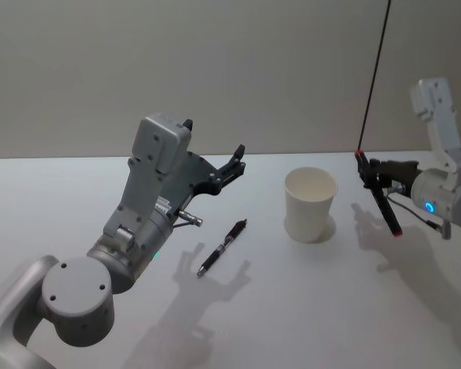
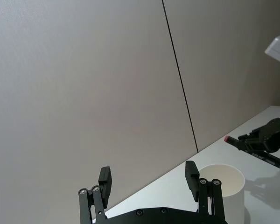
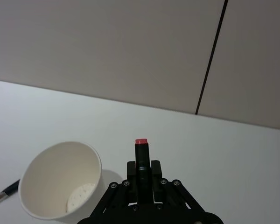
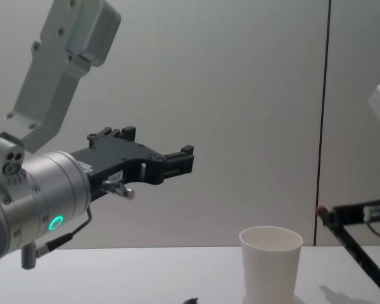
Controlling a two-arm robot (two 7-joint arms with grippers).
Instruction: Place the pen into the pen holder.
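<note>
A black pen [image 1: 223,247] lies flat on the white table, left of the pen holder [image 1: 310,204], a plain white paper cup standing upright. My left gripper [image 1: 213,138] hovers open above the table behind that pen, with nothing between its fingers [image 2: 192,173]. To the right of the cup, my right gripper [image 1: 375,178] is shut on a second pen [image 1: 384,204], black with red ends, held tilted above the table. In the right wrist view the cup [image 3: 60,186] sits beside the held pen's red end [image 3: 141,141].
A white table [image 1: 369,307] carries the objects. A grey wall with a thin dark vertical seam [image 1: 375,69] stands behind it. Open tabletop lies in front of the cup and between both arms.
</note>
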